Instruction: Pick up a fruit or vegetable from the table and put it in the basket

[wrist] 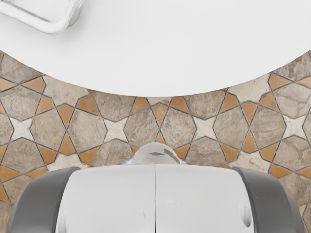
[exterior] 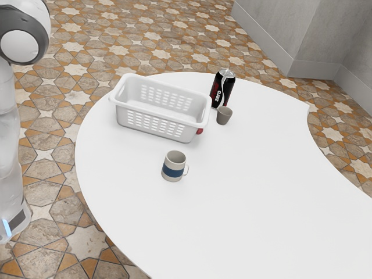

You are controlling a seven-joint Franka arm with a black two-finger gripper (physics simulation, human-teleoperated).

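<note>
A red thing (exterior: 199,131), probably the fruit, is peeking out on the table (exterior: 261,192) beside the basket's (exterior: 189,133) end facing away from my arm (exterior: 7,139); my reach is likely needing to pass the basket. Whether my hand is standing wide or narrow, I cannot tell.

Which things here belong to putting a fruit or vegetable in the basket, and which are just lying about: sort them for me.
For the job:
- white basket
- red item, partly hidden at the basket's corner; possibly the fruit or vegetable

Just lying about:
- mug with blue band
- black can
- small grey-brown cup
</note>
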